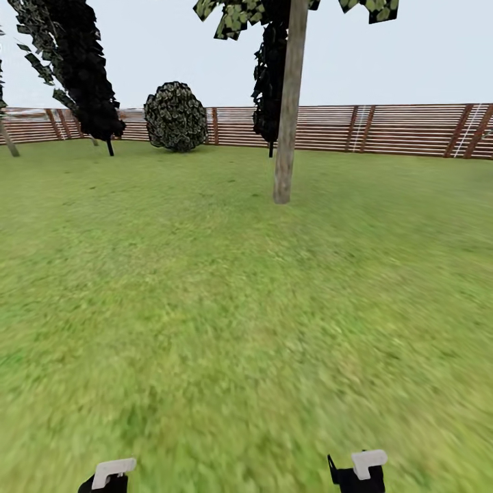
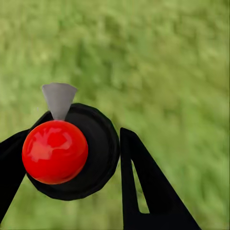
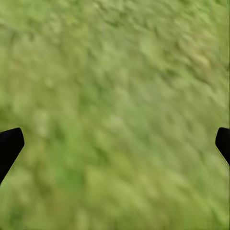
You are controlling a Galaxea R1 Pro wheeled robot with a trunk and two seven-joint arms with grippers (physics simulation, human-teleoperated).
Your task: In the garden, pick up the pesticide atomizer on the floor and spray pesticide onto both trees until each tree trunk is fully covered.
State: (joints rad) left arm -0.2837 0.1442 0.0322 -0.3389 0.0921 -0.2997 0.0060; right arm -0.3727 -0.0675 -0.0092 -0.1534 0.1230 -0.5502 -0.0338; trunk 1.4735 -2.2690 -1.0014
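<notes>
The pesticide atomizer [image 2: 55,151], with a red round cap, a black disc body and a grey nozzle, sits between the black fingers of my left gripper [image 2: 72,146], which is shut on it above the grass. My right gripper [image 3: 116,143] is open and holds nothing; its two dark fingertips show at the picture's edges over the lawn. Ahead, slightly right of centre in the head view, stands a tree with a tall pale grey-brown trunk [image 1: 287,137], several metres off on the lawn. No whitish specks show on its bark. Both wrists [image 1: 109,476] [image 1: 359,469] show at the bottom edge.
Green lawn [image 1: 226,308] stretches to a brown slatted fence [image 1: 383,130] across the back. A dark narrow tree [image 1: 79,68] and a round bush [image 1: 175,116] stand at back left, another dark tree [image 1: 269,82] behind the trunk. A thin pale trunk [image 1: 8,140] leans at the far left edge.
</notes>
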